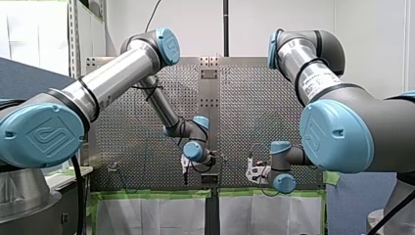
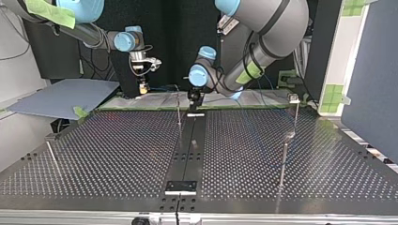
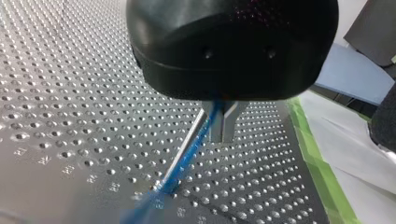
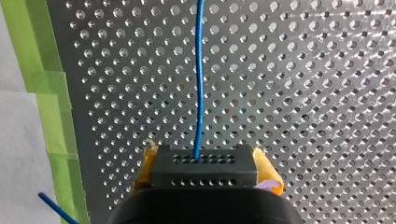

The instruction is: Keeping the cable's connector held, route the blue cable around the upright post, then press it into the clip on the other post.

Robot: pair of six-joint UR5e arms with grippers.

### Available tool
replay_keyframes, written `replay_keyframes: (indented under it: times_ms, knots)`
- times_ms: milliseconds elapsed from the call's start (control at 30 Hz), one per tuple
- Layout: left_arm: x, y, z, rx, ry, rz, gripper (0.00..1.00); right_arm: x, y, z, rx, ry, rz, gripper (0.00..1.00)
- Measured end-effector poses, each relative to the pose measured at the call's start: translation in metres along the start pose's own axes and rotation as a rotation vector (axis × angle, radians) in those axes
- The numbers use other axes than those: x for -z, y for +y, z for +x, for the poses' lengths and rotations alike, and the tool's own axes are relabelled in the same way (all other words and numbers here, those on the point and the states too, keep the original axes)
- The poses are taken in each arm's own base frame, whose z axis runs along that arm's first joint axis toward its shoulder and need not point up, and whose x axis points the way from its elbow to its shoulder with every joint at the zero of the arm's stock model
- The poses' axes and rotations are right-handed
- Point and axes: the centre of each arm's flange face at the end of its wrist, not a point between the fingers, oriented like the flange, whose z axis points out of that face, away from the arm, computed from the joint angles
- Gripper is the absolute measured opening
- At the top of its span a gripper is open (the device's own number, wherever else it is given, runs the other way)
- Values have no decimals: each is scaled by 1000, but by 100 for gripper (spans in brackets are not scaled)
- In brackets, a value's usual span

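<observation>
Seems to be the routing step: thin blue cable (image 3: 190, 156) pinched close by the slim upright metal post (image 2: 179, 110), small metal clip (image 2: 294, 98) atop the other post not yet reached. Calls next for carrying the pinched stretch round that upright and on toward the clip, feeding slack gently so as not to drag at the held end. Starting at the hands: grips the cable in my left gripper (image 3: 222, 131), black-bodied, narrow metal fingers (image 3: 229, 119) closed hard on it with no gap showing. Clamps the black perforated block connector (image 4: 203, 161) in my right gripper (image 4: 204, 173), yellow pads (image 4: 145, 169) pressed flat against both its sides, cable leaving its front face and running straight ahead over the holes. Moving outward from the left pinch: slants down along the upright post, touching it or just beside it; cannot tell whether yet wrapped round. Places that post, in the top view, near the middle of the grey perforated metal table (image 2: 117, 154), toward the edge nearer the arms, just beside my left gripper and a little apart from my right. Further out, at the top view's right, finds the clip post well apart from both grippers, so a long sideways carry looks needed, with some risk of the thin line slipping through the metal fingers.
</observation>
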Motion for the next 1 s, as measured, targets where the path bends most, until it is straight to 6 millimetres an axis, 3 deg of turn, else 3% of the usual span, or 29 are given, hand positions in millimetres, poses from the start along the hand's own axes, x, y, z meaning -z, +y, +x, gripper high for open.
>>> replay_keyframes:
  times_ms: [300, 1000]
  knots:
    - [-3, 6, 1, 8, 9, 17, 1, -5, 7, -22, -4, -48, -8, 0]
    - [-14, 27, -7, 92, 15, 62, 1, -31, 29, -13, -8, -57, -37, 0]
